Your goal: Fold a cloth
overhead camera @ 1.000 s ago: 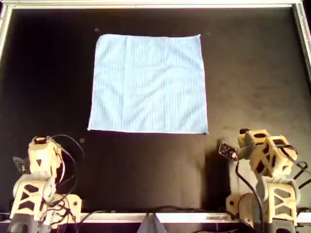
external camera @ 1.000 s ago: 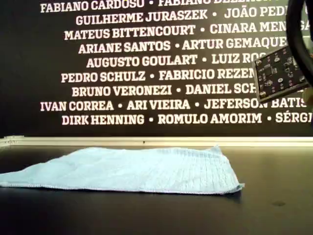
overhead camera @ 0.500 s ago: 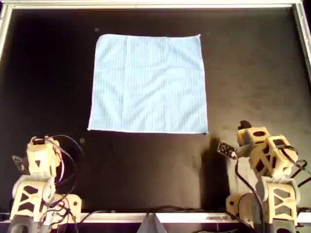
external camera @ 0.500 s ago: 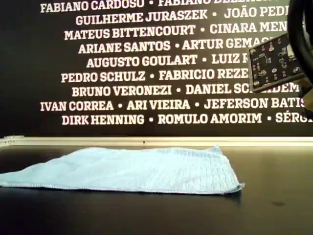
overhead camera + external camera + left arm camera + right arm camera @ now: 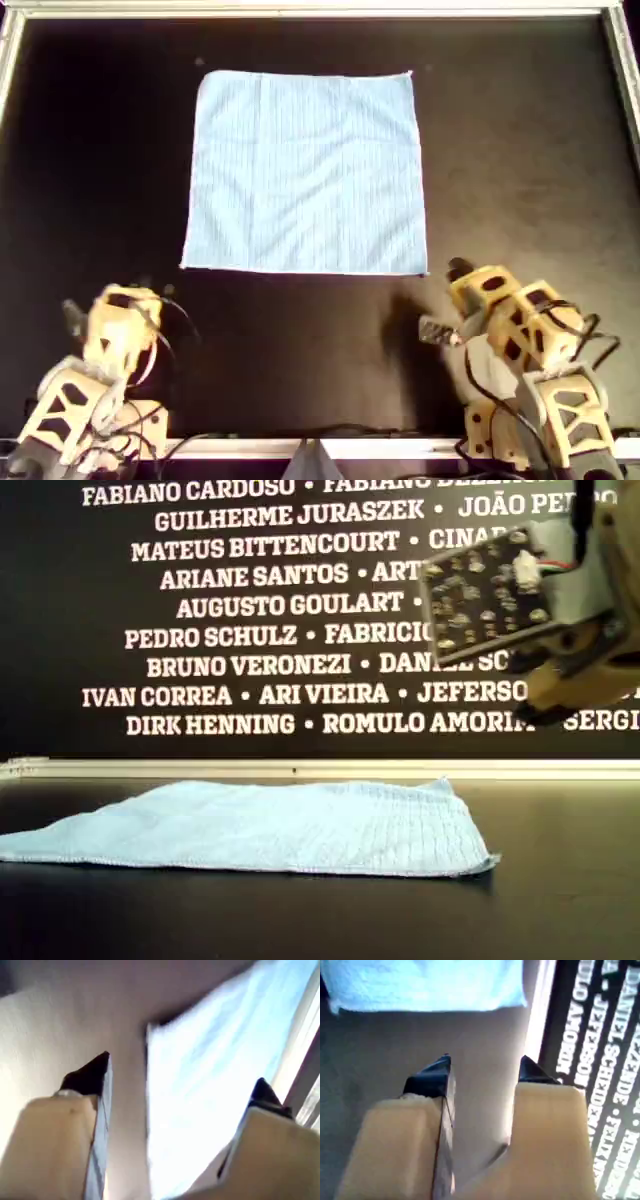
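The cloth (image 5: 305, 171) lies flat and unmoved on the far middle of the black desk (image 5: 520, 150). Since a second ago, both arms have leaned toward it. The left end effector (image 5: 182, 1072) and right end effector (image 5: 485, 1067) are both spread apart, empty, short of the cloth's near edge.

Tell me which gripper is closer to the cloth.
Right. The right gripper sits just off the cloth at its lower-right corner in the overhead view; the left gripper is farther below the lower-left corner.
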Controlling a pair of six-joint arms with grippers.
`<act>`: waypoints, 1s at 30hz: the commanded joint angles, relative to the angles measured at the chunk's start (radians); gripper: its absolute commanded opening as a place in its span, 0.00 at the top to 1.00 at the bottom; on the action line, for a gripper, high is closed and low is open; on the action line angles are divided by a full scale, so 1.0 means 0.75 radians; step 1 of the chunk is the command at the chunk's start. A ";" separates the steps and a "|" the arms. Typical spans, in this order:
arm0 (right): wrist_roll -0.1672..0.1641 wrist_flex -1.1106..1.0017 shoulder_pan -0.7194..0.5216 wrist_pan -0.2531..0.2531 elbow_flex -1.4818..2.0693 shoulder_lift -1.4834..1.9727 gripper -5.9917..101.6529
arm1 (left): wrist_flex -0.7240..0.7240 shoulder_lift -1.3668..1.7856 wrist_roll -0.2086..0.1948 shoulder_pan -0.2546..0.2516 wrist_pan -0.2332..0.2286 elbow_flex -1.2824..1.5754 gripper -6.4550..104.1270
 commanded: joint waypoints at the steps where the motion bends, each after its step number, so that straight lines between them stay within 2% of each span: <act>1: -0.006 -0.076 0.033 0.000 -0.027 -0.072 0.45 | -0.029 0.018 -0.008 -0.063 -0.004 -0.014 0.09; 9: -0.006 -0.135 0.039 -0.022 -0.176 -0.481 0.44 | -0.043 0.018 -0.008 -0.063 -0.004 -0.014 0.11; 15: -0.006 -0.139 0.041 -0.022 -0.333 -0.806 0.44 | -0.260 -0.070 -0.008 -0.078 -0.002 -0.014 0.19; 24: -0.006 -0.151 0.080 -0.025 -0.567 -1.178 0.44 | -0.695 -0.814 -0.008 -0.080 -0.002 -0.155 0.20; 30: -0.002 -0.348 0.125 -0.014 -0.677 -1.460 0.44 | -0.732 -1.293 -0.008 -0.082 -0.004 -0.430 0.20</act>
